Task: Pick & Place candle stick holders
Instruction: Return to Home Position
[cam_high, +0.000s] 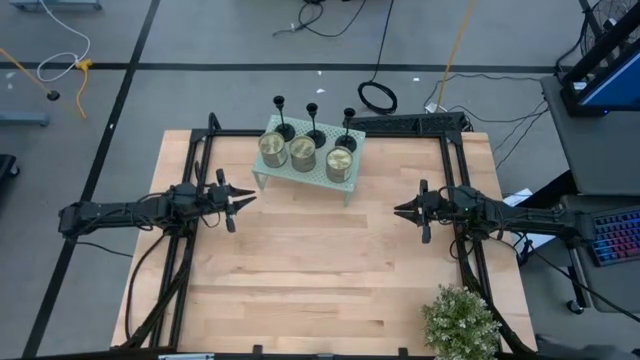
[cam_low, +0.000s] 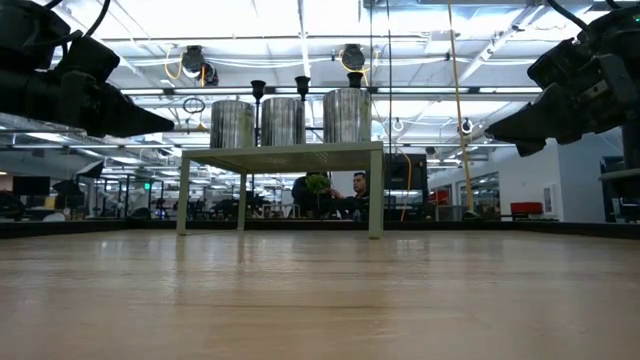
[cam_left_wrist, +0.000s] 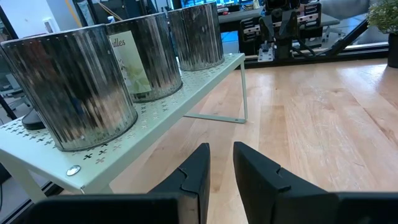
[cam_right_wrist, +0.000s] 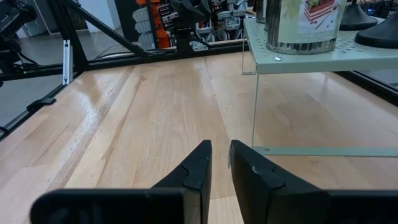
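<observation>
Three black candle stick holders (cam_high: 285, 128) (cam_high: 315, 135) (cam_high: 346, 140) stand upright on their round bases along the far side of a pale green perforated shelf (cam_high: 300, 177). In the low view their cup tops (cam_low: 302, 84) rise behind the tins. My left gripper (cam_high: 248, 198) (cam_left_wrist: 221, 149) hovers left of the shelf, slightly open and empty, pointing right. My right gripper (cam_high: 398, 210) (cam_right_wrist: 220, 146) hovers right of the shelf, shut and empty, pointing left. Two holder bases (cam_right_wrist: 380, 37) show in the right wrist view.
Three ribbed metal tins (cam_high: 273, 148) (cam_high: 303, 153) (cam_high: 340, 163) stand on the shelf in front of the holders. A potted plant (cam_high: 460, 322) sits at the near right corner. Black frame rails (cam_high: 200, 150) line the table's sides. A person (cam_low: 358, 190) sits far behind the table.
</observation>
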